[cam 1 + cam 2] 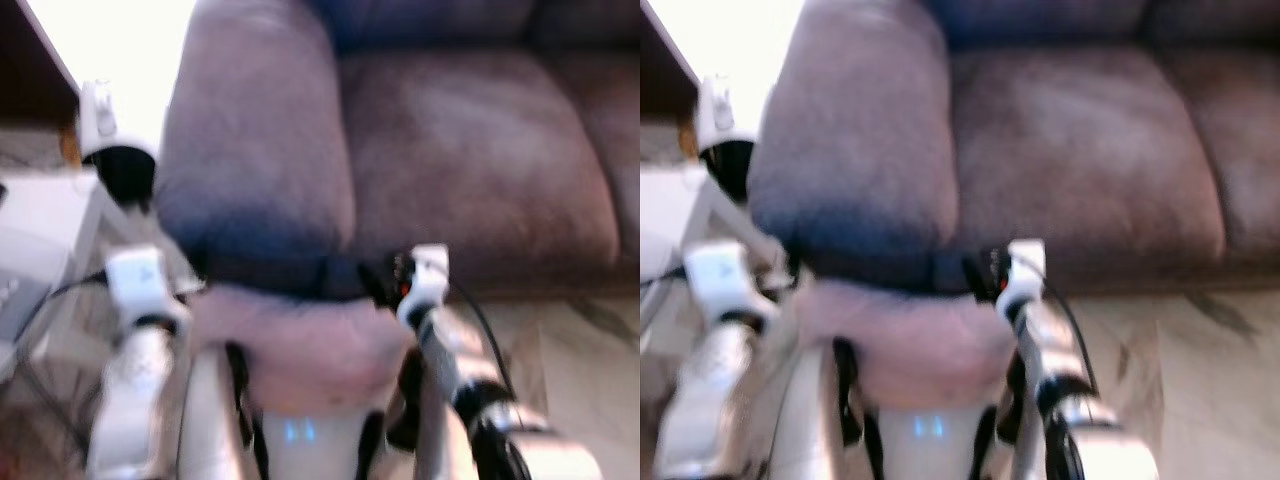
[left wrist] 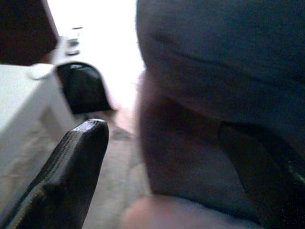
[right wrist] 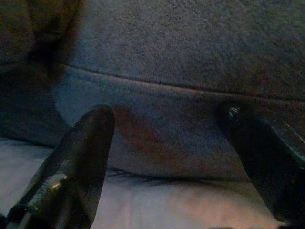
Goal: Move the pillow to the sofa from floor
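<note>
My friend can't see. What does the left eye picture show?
A blurry robot holds a pink pillow against its chest between both arms, facing a brown sofa. A white table stands to its left.

Sofa (image 1: 470, 150) spread from 12 to 3 o'clock, its armrest (image 1: 255, 140) at 11 o'clock, pillow (image 1: 300, 335) held at centre just below the armrest front, between left gripper (image 1: 185, 290) at 9 and right gripper (image 1: 375, 280) at 3, side table (image 1: 45, 215) set at 9 o'clock beside the armrest.
</note>
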`<state>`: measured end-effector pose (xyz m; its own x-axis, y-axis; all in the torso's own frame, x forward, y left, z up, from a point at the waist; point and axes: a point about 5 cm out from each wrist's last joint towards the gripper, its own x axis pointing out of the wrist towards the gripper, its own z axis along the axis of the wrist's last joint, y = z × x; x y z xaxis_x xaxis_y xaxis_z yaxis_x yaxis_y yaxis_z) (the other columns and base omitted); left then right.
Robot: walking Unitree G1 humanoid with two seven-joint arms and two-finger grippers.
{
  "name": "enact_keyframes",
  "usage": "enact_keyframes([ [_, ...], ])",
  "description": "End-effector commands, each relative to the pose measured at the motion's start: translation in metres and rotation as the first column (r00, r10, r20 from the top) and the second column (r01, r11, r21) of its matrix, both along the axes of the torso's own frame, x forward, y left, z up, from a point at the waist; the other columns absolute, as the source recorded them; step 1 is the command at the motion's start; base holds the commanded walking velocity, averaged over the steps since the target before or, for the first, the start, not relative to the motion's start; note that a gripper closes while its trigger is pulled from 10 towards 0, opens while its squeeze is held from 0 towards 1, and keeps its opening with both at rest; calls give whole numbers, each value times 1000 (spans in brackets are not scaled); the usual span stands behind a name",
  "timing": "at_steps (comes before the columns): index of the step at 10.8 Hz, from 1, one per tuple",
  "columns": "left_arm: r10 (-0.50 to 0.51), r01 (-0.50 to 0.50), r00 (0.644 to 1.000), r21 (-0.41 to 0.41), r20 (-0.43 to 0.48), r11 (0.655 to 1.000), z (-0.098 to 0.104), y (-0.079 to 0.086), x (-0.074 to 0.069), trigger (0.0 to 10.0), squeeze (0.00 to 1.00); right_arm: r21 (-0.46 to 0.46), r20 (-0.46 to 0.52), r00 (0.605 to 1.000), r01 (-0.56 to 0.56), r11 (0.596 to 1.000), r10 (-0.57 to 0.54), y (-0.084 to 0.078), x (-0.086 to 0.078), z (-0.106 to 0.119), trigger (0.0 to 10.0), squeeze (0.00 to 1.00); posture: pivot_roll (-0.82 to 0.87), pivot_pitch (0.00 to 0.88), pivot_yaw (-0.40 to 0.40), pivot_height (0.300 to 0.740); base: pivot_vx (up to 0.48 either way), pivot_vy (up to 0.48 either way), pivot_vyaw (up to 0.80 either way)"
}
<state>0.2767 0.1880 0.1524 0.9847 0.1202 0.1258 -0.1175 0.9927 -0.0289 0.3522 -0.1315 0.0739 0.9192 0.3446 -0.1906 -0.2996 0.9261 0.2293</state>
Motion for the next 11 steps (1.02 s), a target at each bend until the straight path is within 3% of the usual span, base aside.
enact_keyframes([
  [1, 3, -3, 1000, 2, -3, 1000, -2, 3, -4, 10000, 0, -7, -38, 999, 27, 1000, -27, -6, -5, -9, 10000, 0, 198, 318, -25, 488, 0, 0, 0],
  [5, -1, 1, 1000, 2, -7, 1000, -2, 4, -5, 10000, 0, 7, -71, 995, 77, 997, -76, -14, -13, -19, 10000, 0, 196, 323, -23, 488, 0, 0, 0],
  [9, 2, -2, 1000, 3, -12, 1000, -3, 5, -5, 10000, 0, 20, -152, 979, 141, 990, -136, -33, -25, -30, 10000, 0, 189, 329, -27, 488, 0, 0, 0],
  [10, 0, 0, 1000, 1, -15, 1000, -4, 4, -4, 10000, 0, 64, -298, 921, 283, 957, -253, -46, -31, -33, 10000, 0, 178, 329, -30, 488, 0, 0, 0],
  [11, -3, 3, 1000, -1, -14, 1000, -4, 3, -3, 10000, 0, 111, -330, 911, 296, 949, -245, -46, -32, -31, 10000, 529, 174, 328, -31, 488, 0, 0, 0],
])
